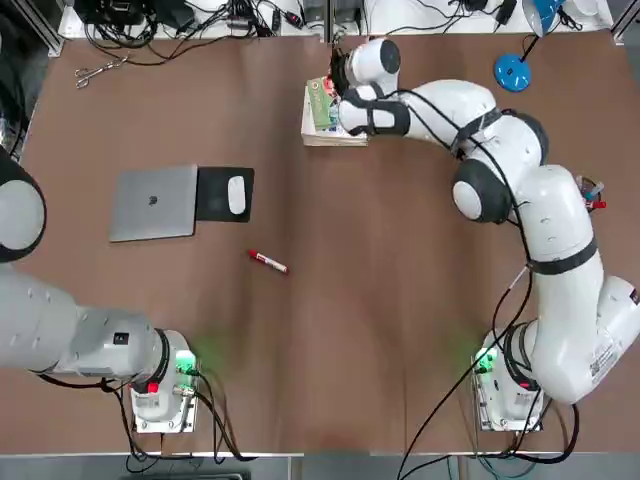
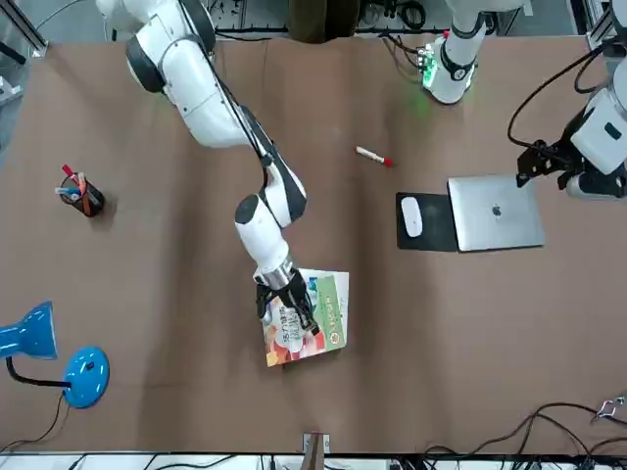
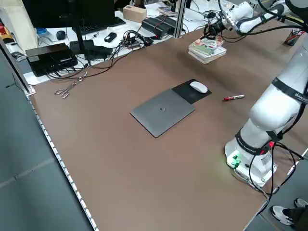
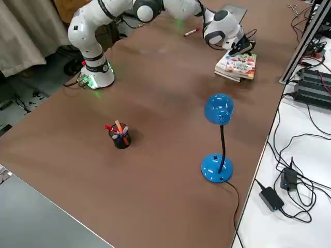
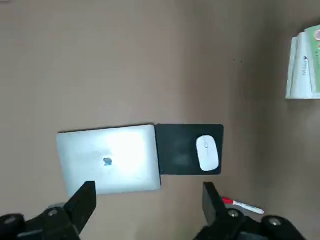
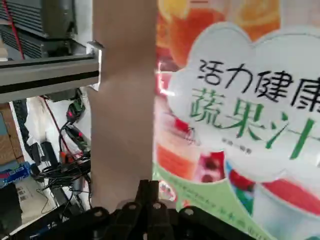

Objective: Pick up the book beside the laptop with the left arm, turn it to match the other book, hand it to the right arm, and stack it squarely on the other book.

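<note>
My right gripper's clenched on nothing over the colourful green-and-red paperback, which sits, slightly skewed afaict, on the white paperback, so I'd nudge its edges lightly till square, with my spread left gripper parked laptop-side.

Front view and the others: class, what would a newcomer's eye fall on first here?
Probably the glossy white right arm, stretched across the brown table, its dark gripper with closed fingers at the colourful green-and-red illustrated book, which lies on a white-covered book. Next, the bright blue lamp, standing on the table on the robot's right, and the slim silver-grey laptop beside a black mouse pad.
</note>
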Controlling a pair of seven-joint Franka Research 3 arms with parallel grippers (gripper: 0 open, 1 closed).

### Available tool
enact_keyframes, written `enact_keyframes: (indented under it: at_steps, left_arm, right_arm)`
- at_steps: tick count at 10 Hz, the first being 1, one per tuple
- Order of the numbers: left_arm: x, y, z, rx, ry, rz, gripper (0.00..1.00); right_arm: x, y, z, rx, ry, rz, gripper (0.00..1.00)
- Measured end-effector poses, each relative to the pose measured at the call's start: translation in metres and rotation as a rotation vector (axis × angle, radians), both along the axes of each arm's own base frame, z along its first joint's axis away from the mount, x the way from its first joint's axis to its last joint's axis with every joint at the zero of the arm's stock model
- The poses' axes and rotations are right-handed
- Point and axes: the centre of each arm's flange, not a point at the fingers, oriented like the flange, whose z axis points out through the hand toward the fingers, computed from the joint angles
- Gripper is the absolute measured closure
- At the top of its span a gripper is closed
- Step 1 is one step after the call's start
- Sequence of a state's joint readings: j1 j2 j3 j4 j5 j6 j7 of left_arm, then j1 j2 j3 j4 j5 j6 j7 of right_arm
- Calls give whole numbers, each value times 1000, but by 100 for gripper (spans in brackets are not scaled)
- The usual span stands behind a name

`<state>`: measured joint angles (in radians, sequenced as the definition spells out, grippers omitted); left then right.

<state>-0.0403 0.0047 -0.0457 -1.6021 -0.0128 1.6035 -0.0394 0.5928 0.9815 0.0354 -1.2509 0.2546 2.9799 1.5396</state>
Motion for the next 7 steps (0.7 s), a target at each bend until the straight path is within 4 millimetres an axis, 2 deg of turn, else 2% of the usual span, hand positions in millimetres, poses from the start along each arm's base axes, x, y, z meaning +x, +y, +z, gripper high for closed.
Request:
enact_keyframes:
  at_steps: [2,3,5,7]
  left_arm:
    - [0,0,0,0,0,0,4]
    - [0,1,0,0,0,2,3]
    - [0,2,0,0,0,5,1]
    - [0,3,1,0,-1,6,1]
  right_arm:
    - [12,-17,20,-13,-10,-14,100]
    - [21,-31,19,-45,-21,-8,100]
    - [34,-59,10,-145,-28,20,100]
    - [37,-75,-6,-211,4,38,100]
